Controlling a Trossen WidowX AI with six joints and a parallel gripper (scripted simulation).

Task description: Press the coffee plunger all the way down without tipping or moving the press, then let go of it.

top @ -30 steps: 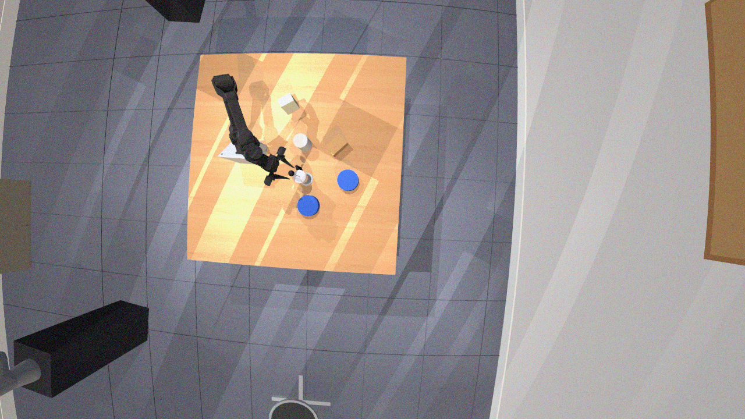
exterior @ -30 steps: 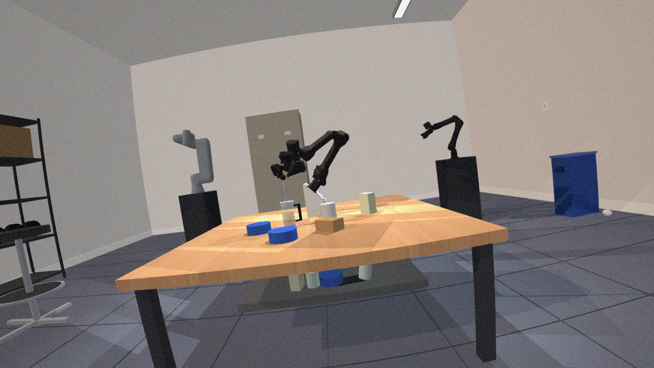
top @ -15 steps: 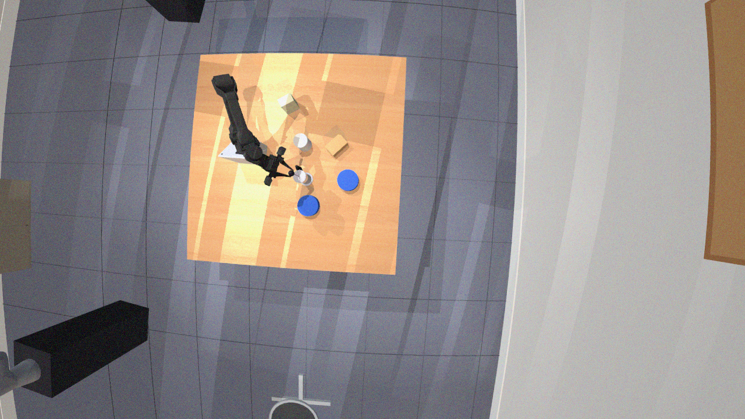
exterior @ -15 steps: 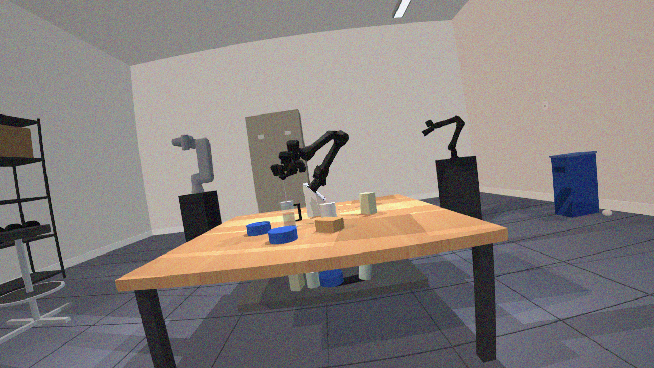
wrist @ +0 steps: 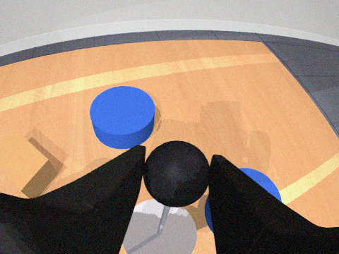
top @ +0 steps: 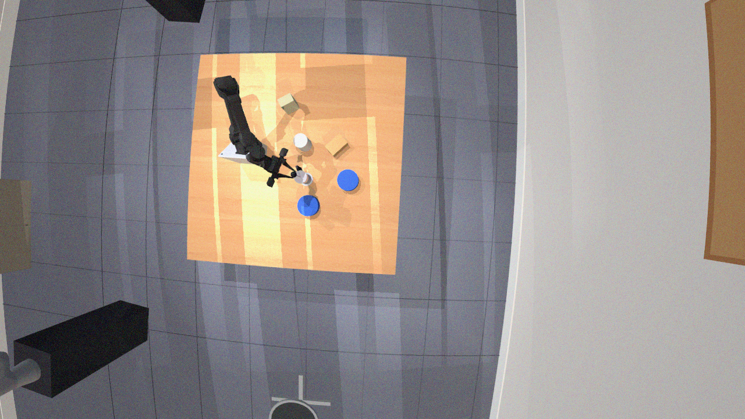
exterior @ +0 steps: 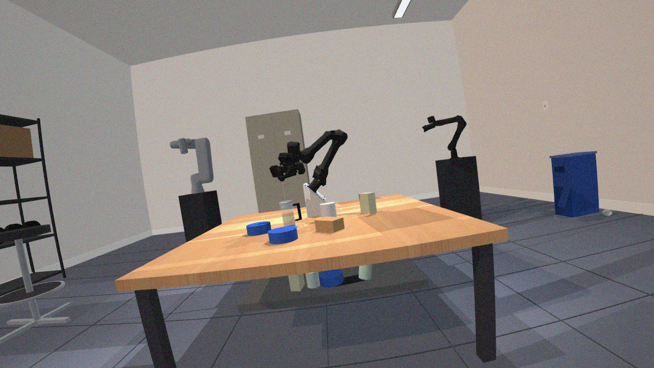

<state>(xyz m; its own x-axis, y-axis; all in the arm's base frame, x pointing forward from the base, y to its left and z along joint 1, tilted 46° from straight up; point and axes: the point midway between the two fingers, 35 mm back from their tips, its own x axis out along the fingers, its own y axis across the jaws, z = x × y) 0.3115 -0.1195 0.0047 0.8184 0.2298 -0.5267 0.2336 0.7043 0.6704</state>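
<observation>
The coffee press (exterior: 287, 214) (top: 307, 179) stands upright on the table, clear-walled with a pale lid (wrist: 160, 226) and a black handle (exterior: 298, 211). Its thin plunger rod (exterior: 283, 191) rises high above the lid. The black ball knob (wrist: 176, 173) tops the rod. My gripper (wrist: 178, 159) (top: 294, 174) (exterior: 281, 178) is shut on the knob, one finger at each side, well above the lid. In the exterior view the knob is mostly hidden by the fingers.
Two blue discs (top: 347, 179) (top: 308, 205) lie near the press. A white cylinder (top: 301, 141) (exterior: 327, 209), a tan block (top: 337, 145) (exterior: 329, 224) and a pale green block (top: 287, 103) (exterior: 367, 203) stand on the table (top: 343, 249).
</observation>
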